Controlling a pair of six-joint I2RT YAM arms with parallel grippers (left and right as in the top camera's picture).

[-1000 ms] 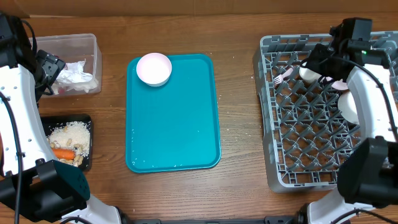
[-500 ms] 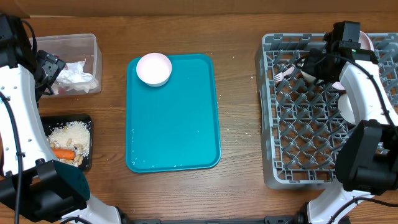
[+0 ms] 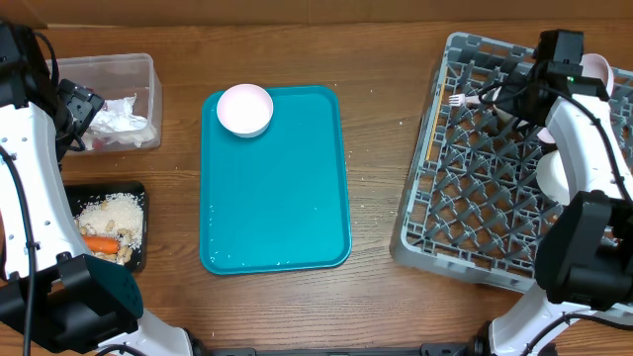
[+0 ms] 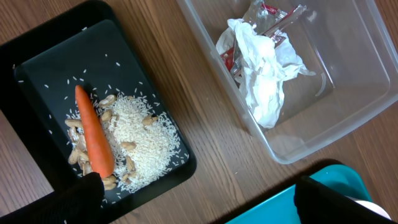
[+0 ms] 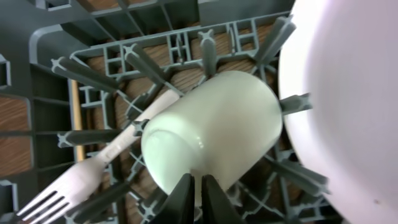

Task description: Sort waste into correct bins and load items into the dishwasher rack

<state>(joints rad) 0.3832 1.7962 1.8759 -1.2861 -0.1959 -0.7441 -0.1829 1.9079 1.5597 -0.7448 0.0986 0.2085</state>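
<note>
Just opening above the small white cup (image 5: 211, 124), empty, the right end effector (image 5: 194, 186) is all but closed; the cup lies on its side among the pegs of the large grey plastic dishwasher rack (image 3: 415, 247), between a slim pale fork (image 5: 93, 174) and a white round plate (image 5: 348, 93). Risk: the rack sits skewed on the table (image 3: 376, 59), and a cup snagged on pegs could drag it further or roll onto the fork. Elsewhere: left end effector (image 4: 205, 202) spread wide, empty, near the clear plastic tub (image 4: 348, 118) and black tray (image 4: 43, 68); one small white bowl (image 3: 244, 109) waits on the teal tray (image 3: 277, 198).
</note>
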